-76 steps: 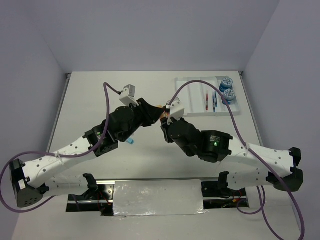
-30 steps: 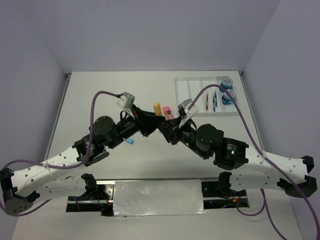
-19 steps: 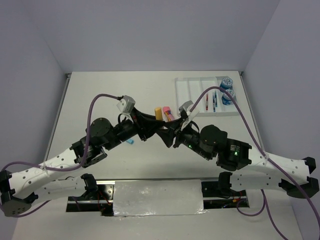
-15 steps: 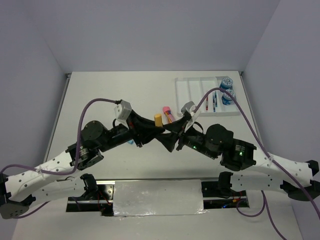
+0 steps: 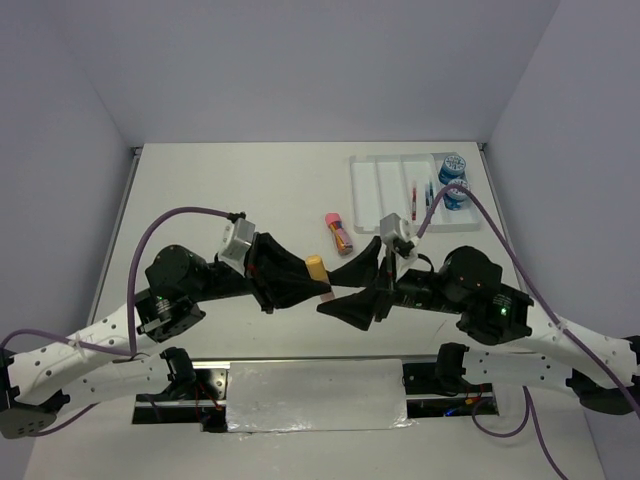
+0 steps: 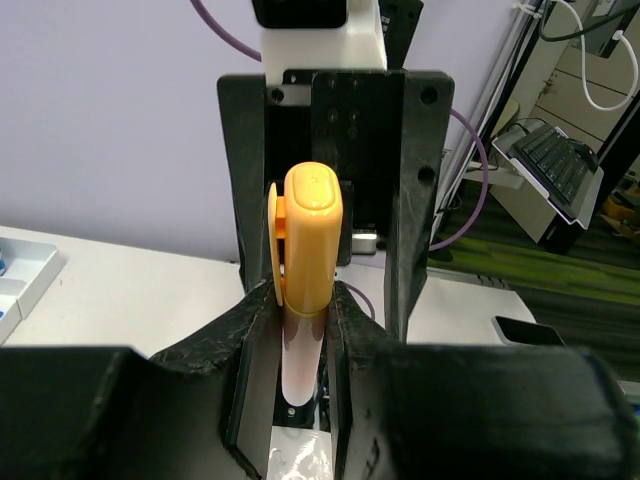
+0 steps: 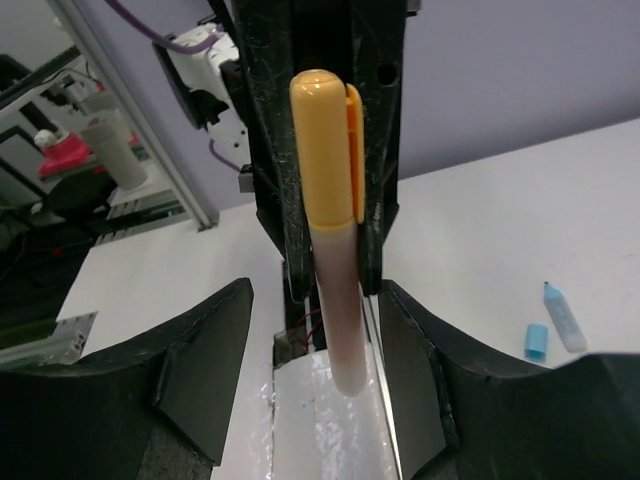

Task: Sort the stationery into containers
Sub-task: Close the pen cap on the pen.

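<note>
left pincer (image 6: 298, 318): pinching orange marker (image 6: 312, 215) | right pincer (image 7: 315, 300): spread, marker end between its fingers (no contact seen)

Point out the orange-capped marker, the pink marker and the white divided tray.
orange-capped marker (image 6: 313, 235): left wrist view, on its orange cap.
pink marker (image 5: 339, 231): top external view, on the middle of its body.
white divided tray (image 5: 371, 185): top external view, on a bare compartment at its left side.

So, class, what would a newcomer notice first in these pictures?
The left gripper and right gripper meet head-on in the near middle: the left clamps an orange marker, the right stands open around it. Beyond lies a pink marker; the white tray sits far right.
</note>
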{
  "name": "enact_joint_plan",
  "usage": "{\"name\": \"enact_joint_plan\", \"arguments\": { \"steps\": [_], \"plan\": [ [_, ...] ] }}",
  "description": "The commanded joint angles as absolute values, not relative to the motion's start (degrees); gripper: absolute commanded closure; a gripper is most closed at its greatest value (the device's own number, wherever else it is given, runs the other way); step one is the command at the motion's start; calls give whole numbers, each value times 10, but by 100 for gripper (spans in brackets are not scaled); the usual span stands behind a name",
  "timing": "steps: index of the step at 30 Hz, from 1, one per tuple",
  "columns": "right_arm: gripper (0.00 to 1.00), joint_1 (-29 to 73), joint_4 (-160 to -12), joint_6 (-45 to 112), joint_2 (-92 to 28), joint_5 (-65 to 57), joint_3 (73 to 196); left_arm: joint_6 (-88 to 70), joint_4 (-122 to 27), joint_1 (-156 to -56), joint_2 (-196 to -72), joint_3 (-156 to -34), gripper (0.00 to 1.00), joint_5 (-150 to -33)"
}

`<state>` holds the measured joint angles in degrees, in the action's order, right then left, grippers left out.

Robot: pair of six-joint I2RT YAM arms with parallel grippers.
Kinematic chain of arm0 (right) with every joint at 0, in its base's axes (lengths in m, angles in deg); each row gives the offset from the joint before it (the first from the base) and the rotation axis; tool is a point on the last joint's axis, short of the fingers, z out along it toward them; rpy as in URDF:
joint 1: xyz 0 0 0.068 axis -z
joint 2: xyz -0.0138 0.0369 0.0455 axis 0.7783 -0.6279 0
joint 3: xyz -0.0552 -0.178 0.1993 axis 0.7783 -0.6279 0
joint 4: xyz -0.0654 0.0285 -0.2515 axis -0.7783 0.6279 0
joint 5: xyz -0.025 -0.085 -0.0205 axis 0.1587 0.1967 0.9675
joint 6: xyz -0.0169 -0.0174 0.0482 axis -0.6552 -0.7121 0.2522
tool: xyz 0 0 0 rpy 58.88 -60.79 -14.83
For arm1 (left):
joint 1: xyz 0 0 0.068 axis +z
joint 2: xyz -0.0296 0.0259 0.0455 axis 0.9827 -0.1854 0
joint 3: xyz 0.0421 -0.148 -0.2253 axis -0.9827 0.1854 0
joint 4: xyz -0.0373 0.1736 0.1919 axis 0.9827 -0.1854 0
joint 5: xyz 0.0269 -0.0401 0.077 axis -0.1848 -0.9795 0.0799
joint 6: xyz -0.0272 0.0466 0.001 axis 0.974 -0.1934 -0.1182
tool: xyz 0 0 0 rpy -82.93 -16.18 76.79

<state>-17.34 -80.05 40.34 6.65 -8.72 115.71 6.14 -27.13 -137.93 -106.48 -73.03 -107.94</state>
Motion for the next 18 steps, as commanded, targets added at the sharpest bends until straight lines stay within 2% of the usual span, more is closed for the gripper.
{"name": "enact_joint_plan", "arguments": {
  "steps": [1, 4, 7, 9, 12, 13, 15, 17, 18],
  "plan": [
    [39, -172, -829, 406, 45, -130, 1164, 67, -227, -1382, -1065, -745, 100, -1093],
    [41, -171, -838, 400, 45, -120, 1154, 70, -229, -1382, -1061, -748, 100, -1092],
    [52, -171, -854, 395, 54, -119, 1142, 74, -234, -1381, -1063, -755, 100, -1092],
    [56, -171, -862, 392, 57, -121, 1140, 77, -232, -1382, -1063, -756, 100, -1092],
    [69, -170, -860, 387, 55, -122, 1144, 79, -227, -1381, -1065, -754, 100, -1094],
    [83, -171, -861, 386, 55, -123, 1144, 80, -227, -1381, -1066, -754, 100, -1096],
    [97, -171, -863, 387, 55, -120, 1143, 78, -234, -1382, -1069, -756, 100, -1097],
    [100, -171, -864, 386, 57, -120, 1142, 76, -240, -1382, -1070, -756, 98, -1094],
    [100, -171, -863, 386, 57, -119, 1141, 75, -245, -1382, -1071, -758, 91, -1091]
  ]
}}
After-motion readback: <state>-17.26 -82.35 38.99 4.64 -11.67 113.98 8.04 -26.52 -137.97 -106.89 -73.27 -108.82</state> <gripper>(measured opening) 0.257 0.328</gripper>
